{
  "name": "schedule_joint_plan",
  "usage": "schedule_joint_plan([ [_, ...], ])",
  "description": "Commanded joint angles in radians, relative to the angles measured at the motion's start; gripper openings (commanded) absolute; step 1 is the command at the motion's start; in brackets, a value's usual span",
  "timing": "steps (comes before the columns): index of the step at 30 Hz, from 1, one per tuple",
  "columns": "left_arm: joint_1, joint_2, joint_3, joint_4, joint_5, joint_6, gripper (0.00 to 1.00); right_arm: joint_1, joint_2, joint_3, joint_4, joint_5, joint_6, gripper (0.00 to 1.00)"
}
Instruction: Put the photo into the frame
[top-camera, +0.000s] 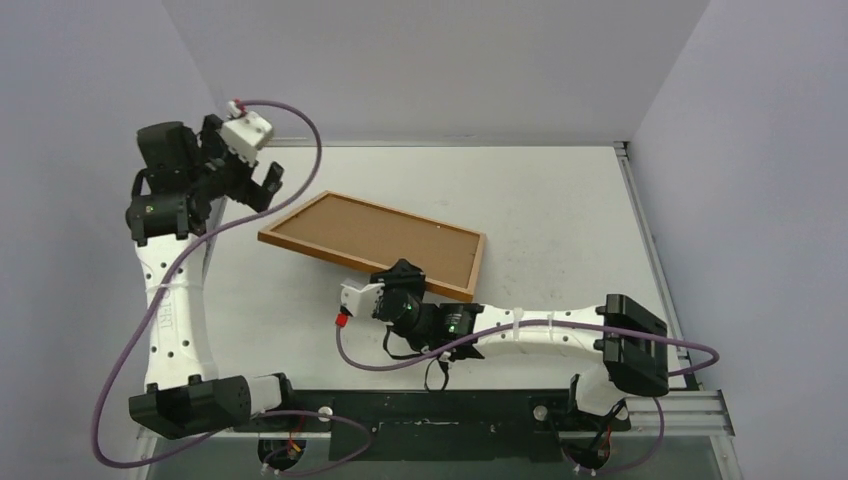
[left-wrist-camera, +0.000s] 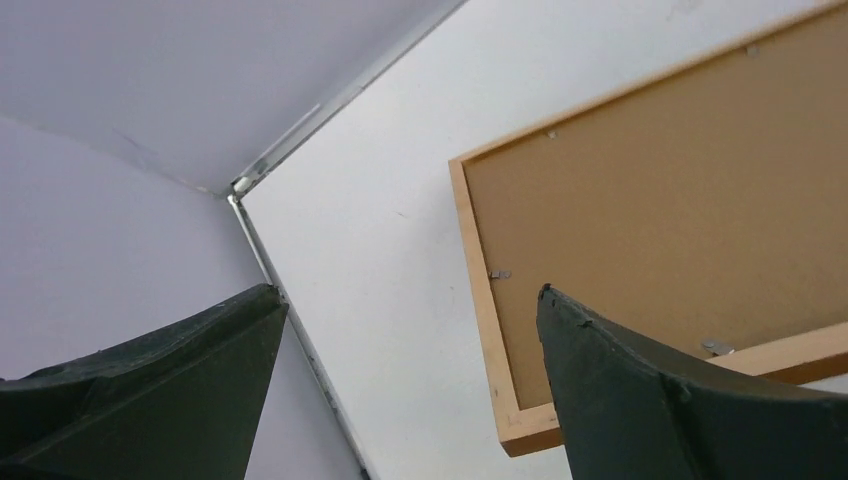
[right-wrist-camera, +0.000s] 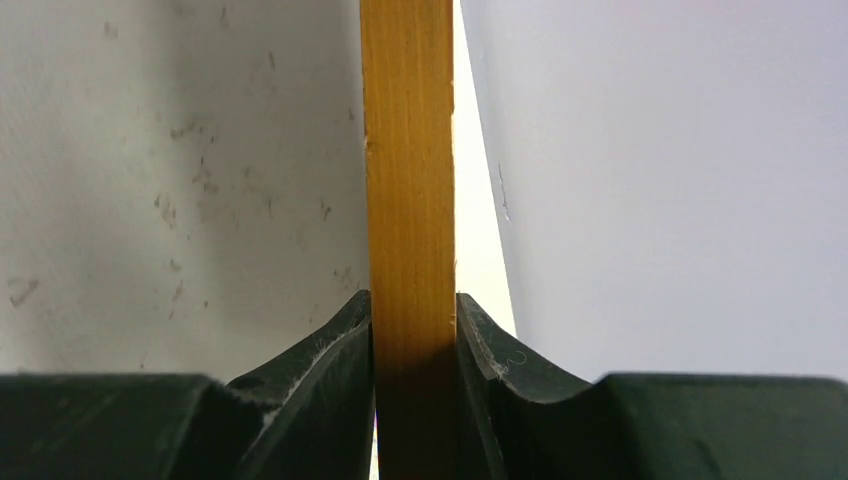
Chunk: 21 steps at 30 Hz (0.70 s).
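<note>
- My right gripper (right-wrist-camera: 413, 300) is clamped on the frame (right-wrist-camera: 408, 150). In the right wrist view both dark fingers (right-wrist-camera: 330, 340) press flat against the narrow wooden border, one on each side.
- That grip sits on the frame's near long edge, a little right of its middle (the overhead view shows this best).
- The frame is about mid-table, back side up and skewed, with its left end farther from me than its right. The gripped edge is off the surface.
- The plain brown backing sheet (left-wrist-camera: 650, 200) fills the inside of the border, and small metal tabs (left-wrist-camera: 716, 347) show along the inner edge.
- My left gripper (left-wrist-camera: 410, 290) hangs with its fingers spread wide and nothing between them. It is up at the far left, apart from the frame's far-left corner.
- The white table (left-wrist-camera: 380, 200) runs out to pale walls (left-wrist-camera: 150, 80) at the far and left sides.
</note>
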Motion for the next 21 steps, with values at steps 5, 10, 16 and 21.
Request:
schedule_joint_plan([
  [5, 0.254, 0.051, 0.115, 0.067, 0.345, -0.335, 0.96, -0.057, -0.024, 0.432, -0.323, -0.078, 0.36, 0.05],
  [10, 0.289, 0.014, 0.042, 0.098, 0.367, -0.364, 0.96, -0.142, 0.066, 0.637, -0.496, -0.141, 0.551, 0.05],
  [16, 0.294, -0.029, -0.043, 0.116, 0.376, -0.346, 0.96, -0.338, 0.124, 0.821, -0.611, -0.423, 0.782, 0.06],
  [21, 0.294, -0.027, -0.066, 0.142, 0.362, -0.384, 0.97, -0.491, 0.17, 0.879, -0.675, -0.614, 0.907, 0.07],
])
